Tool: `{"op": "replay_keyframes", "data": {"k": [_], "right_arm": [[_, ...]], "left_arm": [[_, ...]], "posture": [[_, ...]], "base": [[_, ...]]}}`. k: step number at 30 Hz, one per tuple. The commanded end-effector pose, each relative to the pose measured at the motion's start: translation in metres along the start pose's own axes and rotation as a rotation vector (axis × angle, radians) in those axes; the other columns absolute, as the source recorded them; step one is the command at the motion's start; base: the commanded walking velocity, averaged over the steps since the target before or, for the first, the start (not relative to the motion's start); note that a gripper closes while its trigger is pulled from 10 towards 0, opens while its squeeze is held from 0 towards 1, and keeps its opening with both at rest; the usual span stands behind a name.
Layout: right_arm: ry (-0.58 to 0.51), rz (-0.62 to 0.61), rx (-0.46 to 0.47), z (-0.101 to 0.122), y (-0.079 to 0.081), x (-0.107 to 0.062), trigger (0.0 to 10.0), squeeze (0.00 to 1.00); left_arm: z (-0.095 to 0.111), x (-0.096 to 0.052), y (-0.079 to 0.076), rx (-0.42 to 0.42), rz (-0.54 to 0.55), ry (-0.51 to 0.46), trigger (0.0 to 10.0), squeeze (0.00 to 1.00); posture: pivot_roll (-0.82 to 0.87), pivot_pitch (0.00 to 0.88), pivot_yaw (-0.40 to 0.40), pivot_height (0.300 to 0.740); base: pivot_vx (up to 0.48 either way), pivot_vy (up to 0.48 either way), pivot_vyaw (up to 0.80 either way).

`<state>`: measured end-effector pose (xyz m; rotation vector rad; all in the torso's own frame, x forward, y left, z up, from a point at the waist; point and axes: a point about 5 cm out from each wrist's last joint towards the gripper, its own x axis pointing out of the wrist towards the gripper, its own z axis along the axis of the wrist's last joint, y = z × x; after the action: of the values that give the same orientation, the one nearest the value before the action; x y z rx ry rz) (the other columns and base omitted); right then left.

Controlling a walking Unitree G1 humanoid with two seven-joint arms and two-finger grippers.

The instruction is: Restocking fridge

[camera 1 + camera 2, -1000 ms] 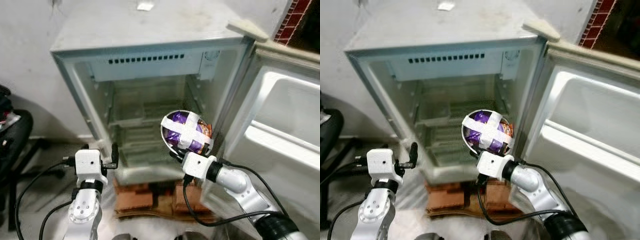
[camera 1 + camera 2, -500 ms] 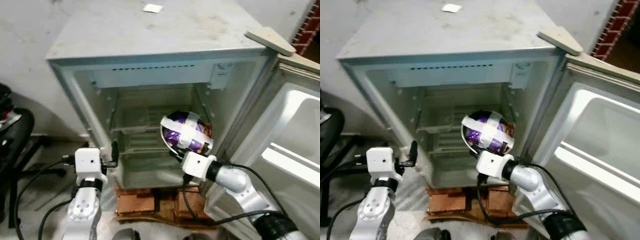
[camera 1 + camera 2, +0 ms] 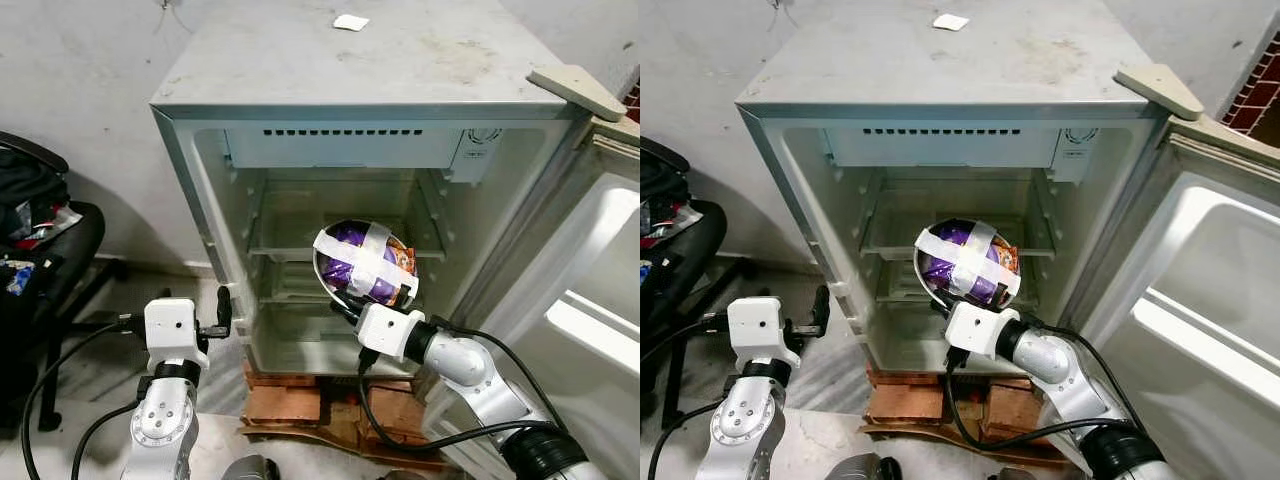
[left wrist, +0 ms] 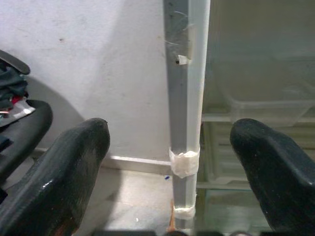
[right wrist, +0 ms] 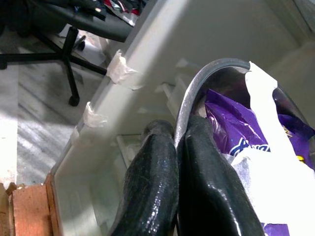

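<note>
Bowl [image 3: 364, 262], taped over purple packets, rim pinched in the closed right end effector [image 5: 178, 147], sits just before the fridge [image 3: 940, 110] mid shelf; left end effector [image 4: 170, 147] open, empty.

Right hand [image 5: 177, 147] clamped, left hand [image 4: 170, 162] agape

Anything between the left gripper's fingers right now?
In the left wrist view the open left gripper holds nothing; the fridge front edge stands beyond the gap, untouched.
</note>
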<state>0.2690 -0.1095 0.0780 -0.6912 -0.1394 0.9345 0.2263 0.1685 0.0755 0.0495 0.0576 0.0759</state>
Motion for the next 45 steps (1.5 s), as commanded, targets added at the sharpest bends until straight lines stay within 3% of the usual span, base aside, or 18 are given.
{"op": "replay_keyframes", "data": {"k": [1, 22, 31, 45], "right_arm": [[-0.018, -0.023, -0.01, 0.003, -0.008, 0.002, 10.0, 0.0], [-0.018, -0.011, -0.015, 0.003, -0.009, 0.0, 10.0, 0.0], [0.002, -0.037, 0.0, 0.0, -0.007, -0.013, 10.0, 0.0], [0.004, -0.021, -0.004, 0.0, -0.006, -0.011, 10.0, 0.0]], "left_arm": [[0.001, -0.002, 0.003, 0.005, 0.003, 0.001, 10.0, 0.0], [0.0, -0.004, 0.002, 0.0, 0.007, 0.005, 10.0, 0.0], [-0.003, -0.012, 0.008, 0.006, 0.021, 0.017, 10.0, 0.0], [-0.005, -0.013, 0.008, 0.004, 0.028, 0.026, 10.0, 0.0]], "posture": [[-0.02, 0.088, 0.022, 0.74], [-0.02, 0.09, 0.015, 0.74], [-0.02, 0.095, 0.013, 0.74], [-0.02, 0.097, 0.005, 0.74]], "base": [[0.0, 0.0, 0.0], [0.0, 0.0, 0.0], [0.247, 0.0, 0.0], [0.105, 0.0, 0.0]]}}
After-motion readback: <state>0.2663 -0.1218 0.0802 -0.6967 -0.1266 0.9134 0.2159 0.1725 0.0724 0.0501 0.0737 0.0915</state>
